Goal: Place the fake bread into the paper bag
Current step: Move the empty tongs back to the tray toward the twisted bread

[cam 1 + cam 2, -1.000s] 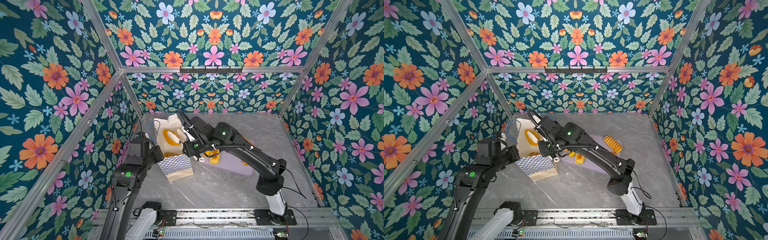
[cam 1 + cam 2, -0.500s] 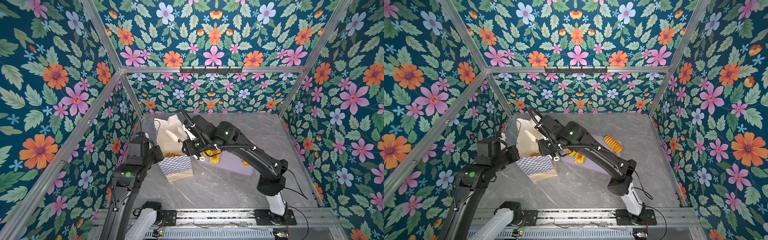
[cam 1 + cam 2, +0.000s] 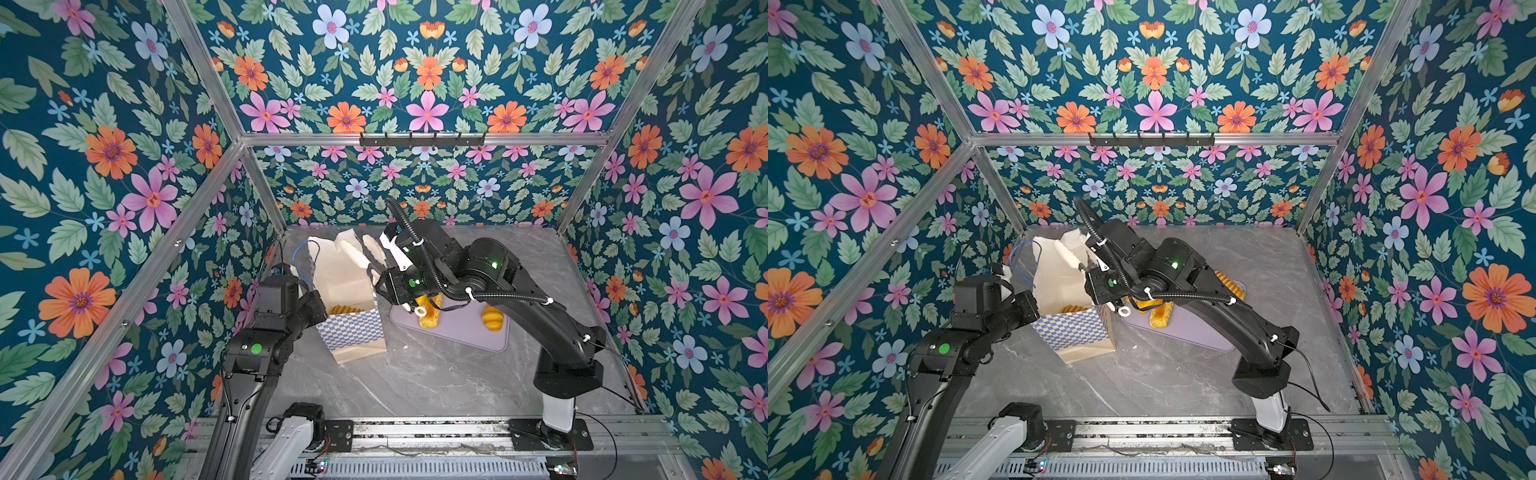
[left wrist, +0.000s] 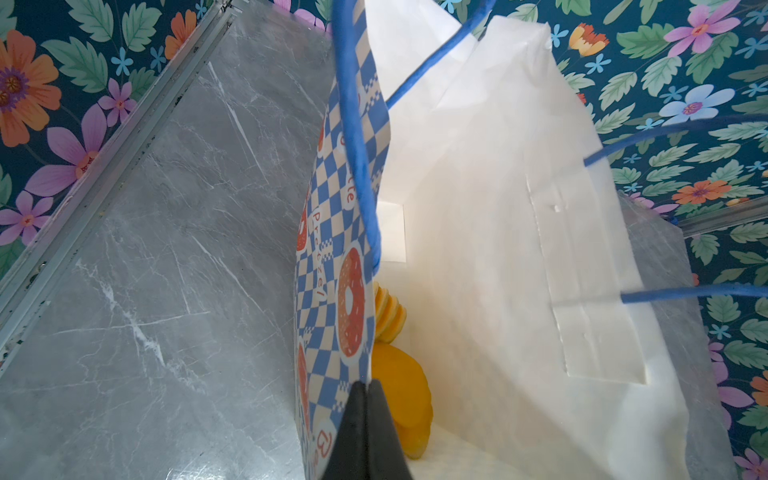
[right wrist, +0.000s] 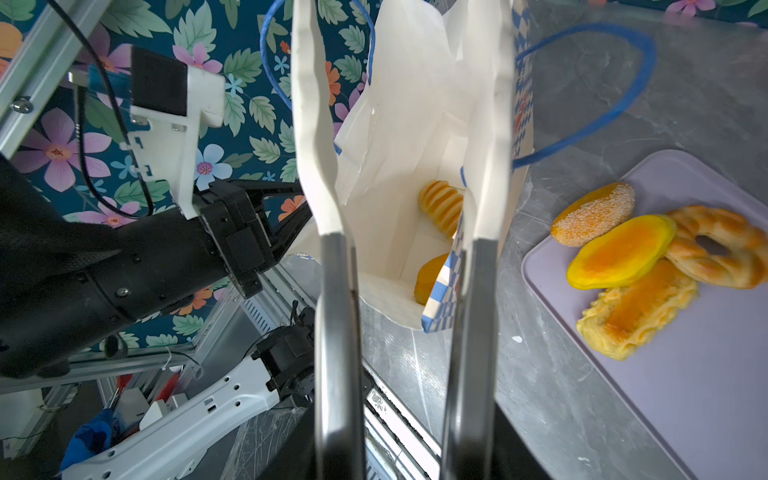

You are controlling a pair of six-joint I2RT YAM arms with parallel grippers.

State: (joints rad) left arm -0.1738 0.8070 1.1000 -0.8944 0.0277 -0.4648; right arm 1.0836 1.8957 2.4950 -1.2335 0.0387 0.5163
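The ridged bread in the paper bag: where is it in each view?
In a top view: ridged bread inside the paper bag, above its checkered wall.
In a top view: bread, same spot.
Left wrist: bread behind that wall, beside a smooth bun.
Right wrist: bread inside the bag, beside that bun.
Landmark: checkered wall.

You are looking down at a grey, marble-patterned table (image 3: 415,386). A paper bag (image 3: 353,332) is standing upright on it toward the left edge, with its mouth gaping open. Just beside the bag, toward the table's middle, a flat lilac tray (image 3: 461,332) is lying askew to the edges. A tiny white speck (image 5: 516,338) is sitting on the bare surface by the tray's near corner.
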